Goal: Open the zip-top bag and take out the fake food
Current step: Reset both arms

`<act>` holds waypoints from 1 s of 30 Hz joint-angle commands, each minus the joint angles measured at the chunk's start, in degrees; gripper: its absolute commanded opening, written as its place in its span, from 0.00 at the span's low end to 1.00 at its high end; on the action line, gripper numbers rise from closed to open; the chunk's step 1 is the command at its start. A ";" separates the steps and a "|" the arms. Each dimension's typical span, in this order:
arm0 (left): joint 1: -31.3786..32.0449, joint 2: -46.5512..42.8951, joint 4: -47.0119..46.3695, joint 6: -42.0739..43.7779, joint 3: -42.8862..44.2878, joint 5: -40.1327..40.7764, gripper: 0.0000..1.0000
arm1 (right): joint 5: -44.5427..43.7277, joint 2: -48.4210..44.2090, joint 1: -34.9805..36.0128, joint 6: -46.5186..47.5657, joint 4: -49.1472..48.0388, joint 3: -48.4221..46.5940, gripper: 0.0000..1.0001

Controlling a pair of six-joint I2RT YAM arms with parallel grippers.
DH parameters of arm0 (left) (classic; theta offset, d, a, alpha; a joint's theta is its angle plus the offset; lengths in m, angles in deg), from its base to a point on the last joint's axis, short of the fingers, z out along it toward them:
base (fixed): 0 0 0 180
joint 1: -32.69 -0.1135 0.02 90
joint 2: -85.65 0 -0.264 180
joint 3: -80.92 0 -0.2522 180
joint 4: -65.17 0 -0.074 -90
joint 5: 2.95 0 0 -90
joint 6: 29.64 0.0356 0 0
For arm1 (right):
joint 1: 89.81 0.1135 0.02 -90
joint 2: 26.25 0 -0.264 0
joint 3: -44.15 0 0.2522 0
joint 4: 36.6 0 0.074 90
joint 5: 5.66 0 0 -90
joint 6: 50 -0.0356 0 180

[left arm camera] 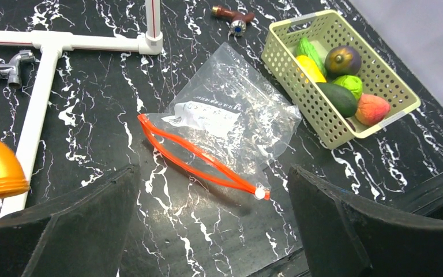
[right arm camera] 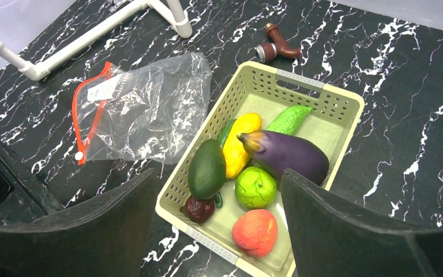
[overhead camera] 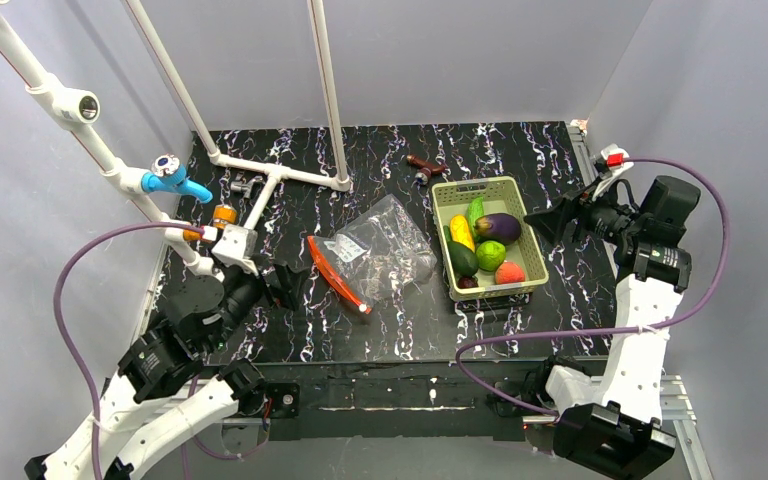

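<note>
Risk lies mostly in needless contact, since the job looks done. At the left, the left gripper (overhead camera: 272, 283) hangs spread wide and empty, close to the white pipe frame (overhead camera: 260, 172) and just left of the bag (overhead camera: 385, 245). A careless swing from there could knock the pipes.

The bag lies flat on the table (overhead camera: 290, 340) at centre, its red zipper (overhead camera: 338, 272) bowed apart, and it appears empty. The plastic looks light and crinkly, so a finger brushing it would likely drag it along or fold the mouth shut. If a check for leftovers is wanted, a pinch on one thin layer could slip off.

Just beside the bag, to its right, the basket (overhead camera: 480, 186) holds the food (overhead camera: 475, 258) in a loose pile. The eggplant (overhead camera: 497, 227) rides on top of the others, and a bump to the basket could roll it out onto the table.

At the far right, the right gripper (overhead camera: 552, 222) hovers by the basket's right rim, spread and holding nothing. A drop from there could strike the rim and tip the load.
</note>
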 commanded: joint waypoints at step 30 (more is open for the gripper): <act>-0.27 0.85 -5.20 4.28 -2.82 -0.95 1.00 | -0.67 -0.19 -0.09 0.31 -2.06 1.36 0.84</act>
